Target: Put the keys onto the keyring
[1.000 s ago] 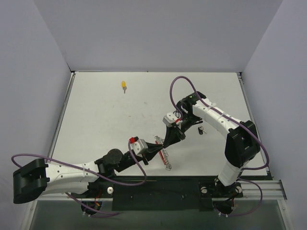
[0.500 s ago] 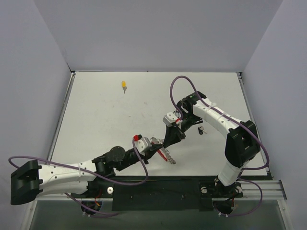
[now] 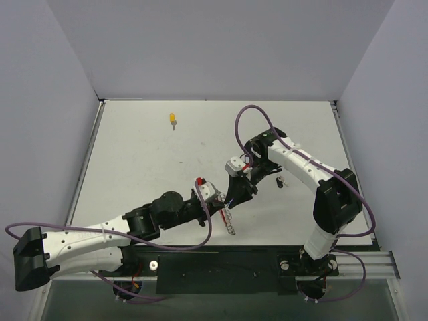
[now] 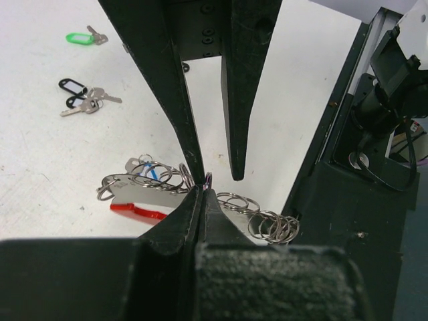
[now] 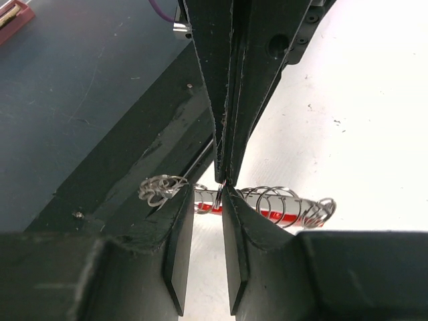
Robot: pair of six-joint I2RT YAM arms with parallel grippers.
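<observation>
Pale grey walls (image 3: 214, 47) are boxing in the white bench (image 3: 147, 167), and I am watching both arms meeting near its middle front. The left pincer (image 4: 200, 192) is pressing its tips together on a thin wire ring of the keyring (image 4: 144, 194), nipping it right at the points. The rest of the keyring is hanging in the air just below that grip: a spread of silver loops, a flat silver piece and a red strip (image 4: 137, 208) along its near edge.

The right pincer (image 5: 207, 197) is reaching in from the opposite side, its tips just beside the left one's. Its fingers are standing slightly apart with a clear gap between them. I am not seeing them clamping anything, though I cannot tell whether one tip is brushing the ring.

From the left wrist camera I am seeing a green-tagged key (image 4: 83, 38) lying far out on the bench and two black-tagged keys (image 4: 80, 97) lying together nearer in, all well apart from the keyring. From overhead, a yellow-tagged key (image 3: 173, 120) is sitting alone toward the back left of the bench.
</observation>
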